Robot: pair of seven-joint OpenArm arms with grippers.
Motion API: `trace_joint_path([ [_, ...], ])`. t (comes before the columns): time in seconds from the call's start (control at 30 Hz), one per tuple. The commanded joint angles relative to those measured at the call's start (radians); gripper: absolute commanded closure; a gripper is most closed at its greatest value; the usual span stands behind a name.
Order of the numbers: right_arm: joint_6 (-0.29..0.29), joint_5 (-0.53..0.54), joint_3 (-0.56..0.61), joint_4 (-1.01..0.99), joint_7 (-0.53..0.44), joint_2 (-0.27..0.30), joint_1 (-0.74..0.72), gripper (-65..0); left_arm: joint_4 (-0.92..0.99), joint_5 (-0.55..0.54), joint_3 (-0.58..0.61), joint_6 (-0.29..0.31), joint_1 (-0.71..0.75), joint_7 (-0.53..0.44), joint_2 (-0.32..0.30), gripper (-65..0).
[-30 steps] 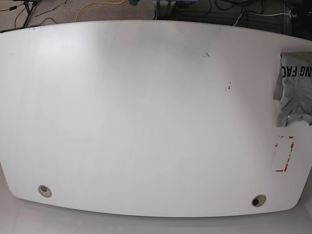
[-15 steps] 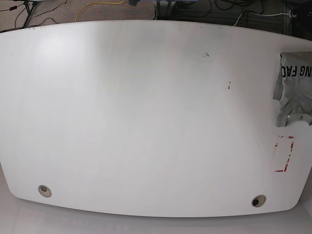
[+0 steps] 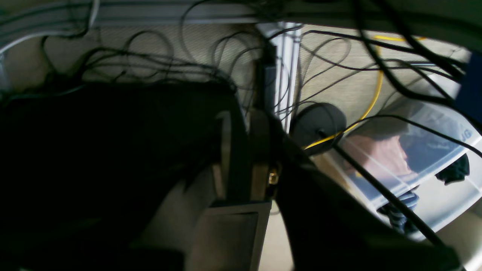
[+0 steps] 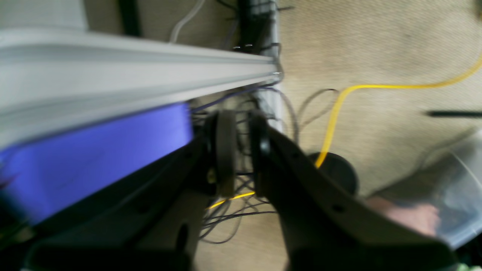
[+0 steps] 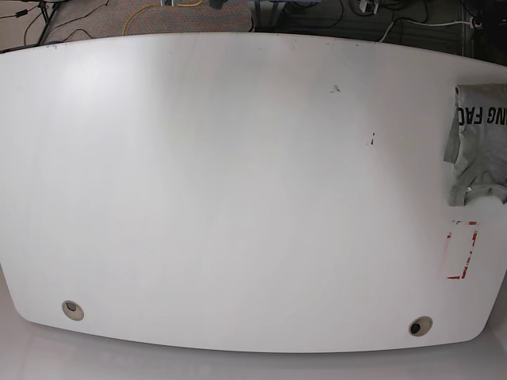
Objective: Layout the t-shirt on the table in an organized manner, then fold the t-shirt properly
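Note:
The grey t-shirt [image 5: 479, 146] lies flat at the far right edge of the white table [image 5: 238, 198], with black lettering showing on its top part; some of it runs out of frame. Neither arm shows in the base view. In the left wrist view, my left gripper [image 3: 243, 150] hangs over the floor and cables, its dark fingers close together with nothing between them. In the right wrist view, my right gripper [image 4: 241, 150] also points at the carpet beside a grey rail, with only a narrow slit between its pads [image 4: 225, 150] and nothing held.
Two round grommet holes [image 5: 73, 309] [image 5: 421, 325] sit near the table's front edge. A red-outlined rectangle [image 5: 460, 253] marks the right side below the shirt. On the floor lie tangled cables, a yellow cable [image 4: 339, 109], a black round base [image 3: 318, 126] and a clear plastic bin [image 3: 414, 169].

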State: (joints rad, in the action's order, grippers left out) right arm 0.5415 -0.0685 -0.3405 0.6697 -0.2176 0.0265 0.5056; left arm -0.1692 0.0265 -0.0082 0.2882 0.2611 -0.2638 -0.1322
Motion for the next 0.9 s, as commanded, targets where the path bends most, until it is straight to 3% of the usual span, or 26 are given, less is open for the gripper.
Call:
trace_joint_path([
  [0.0,-0.01,-0.03,-0.002,-0.058,-0.01,0.023,-0.023,-6.8,0.04,0.0,0.001,0.006,-0.029,0.031,-0.004,-10.0],
  [0.4,-0.103,-0.09,-0.002,-0.216,-0.01,0.029,-0.138,-7.1,0.052,0.0,0.001,0.006,-0.092,0.108,-0.004,-10.7],
  [0.87,-0.107,-0.092,-0.002,-0.278,-0.01,0.025,-0.189,-7.1,0.053,0.002,0.001,0.006,-0.115,0.108,-0.001,-10.7],
])
